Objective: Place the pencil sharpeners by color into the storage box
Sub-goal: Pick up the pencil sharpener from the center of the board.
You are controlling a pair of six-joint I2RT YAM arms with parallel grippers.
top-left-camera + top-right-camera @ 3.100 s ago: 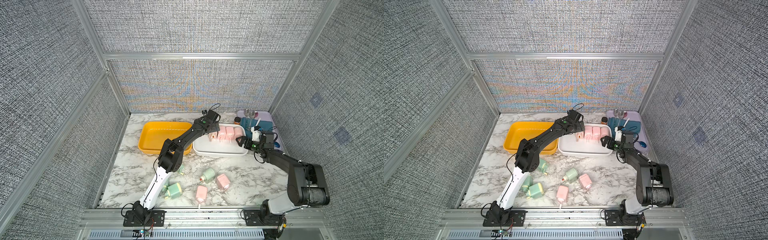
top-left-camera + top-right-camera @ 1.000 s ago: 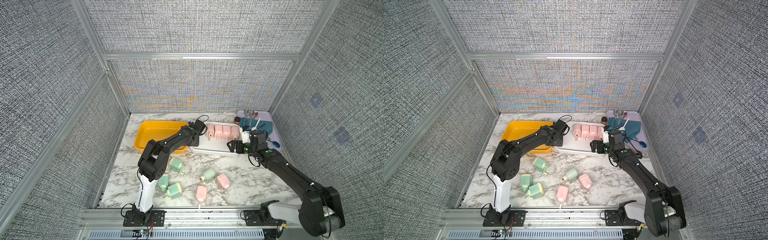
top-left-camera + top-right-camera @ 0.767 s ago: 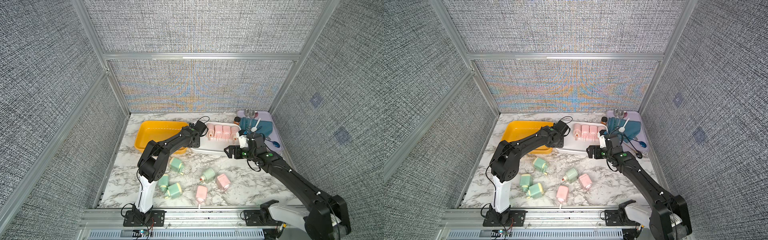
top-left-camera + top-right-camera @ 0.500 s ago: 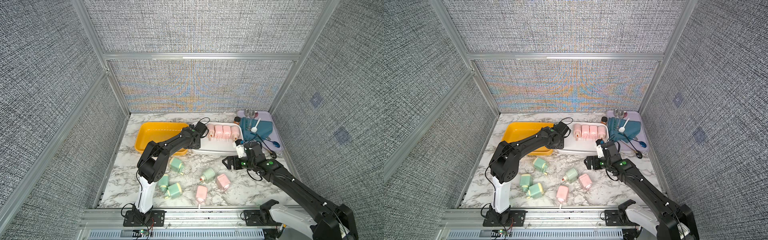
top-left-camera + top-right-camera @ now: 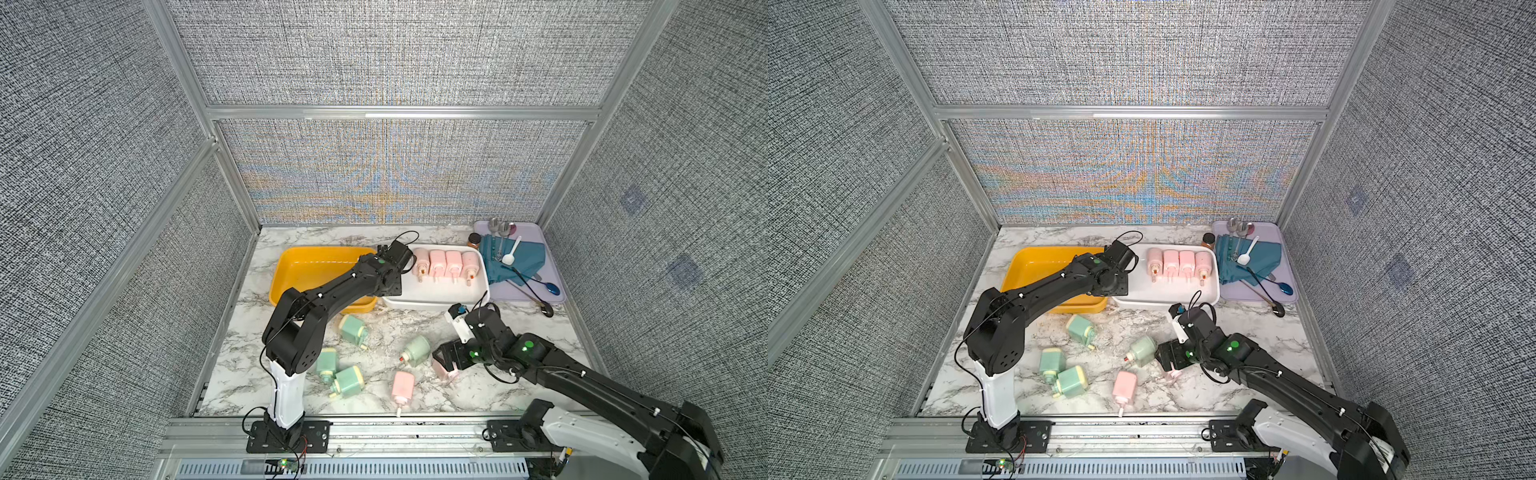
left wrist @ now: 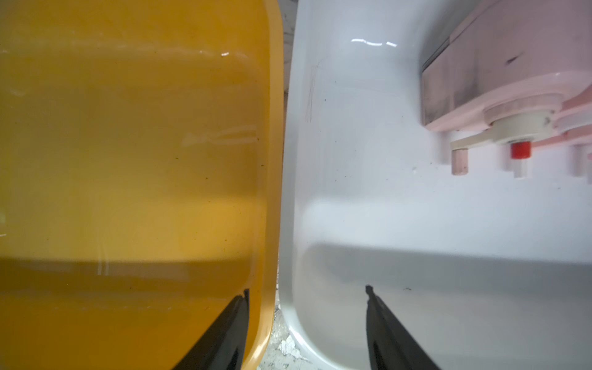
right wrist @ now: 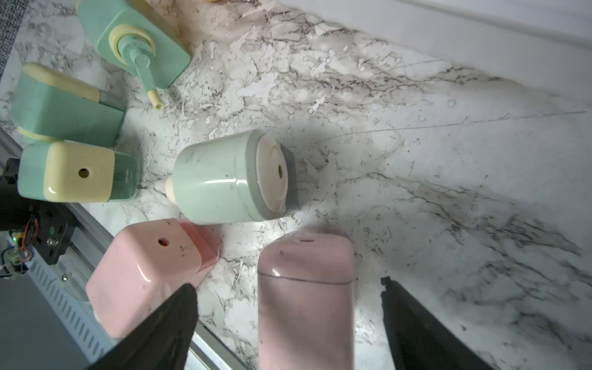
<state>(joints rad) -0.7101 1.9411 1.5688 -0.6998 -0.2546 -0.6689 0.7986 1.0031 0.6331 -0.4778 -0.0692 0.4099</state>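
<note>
Several pink pencil sharpeners [image 5: 444, 264] lie in a row in the white storage box [image 5: 436, 297]. The yellow box [image 5: 307, 270] beside it holds nothing. Several green sharpeners [image 5: 352, 328] and one pink sharpener [image 5: 402, 385] lie loose on the marble. My right gripper [image 7: 288, 285] stands open, low over another pink sharpener [image 7: 306, 304], one finger on each side with gaps. In both top views it [image 5: 1169, 359] hides most of that sharpener. My left gripper [image 6: 306, 293] is open and empty, straddling the adjoining rims of the two boxes.
A lilac tray [image 5: 552, 291] with a teal cloth and spoons sits at the back right, with a brown-lidded jar [image 5: 474, 240] beside it. A green sharpener [image 7: 230, 176] lies just beyond the right fingers. The metal front rail [image 5: 374, 424] runs close by.
My right arm has swung from the white box toward the front and come over the loose pink sharpener. The left gripper stayed at the boxes' border and is now less widely open.
</note>
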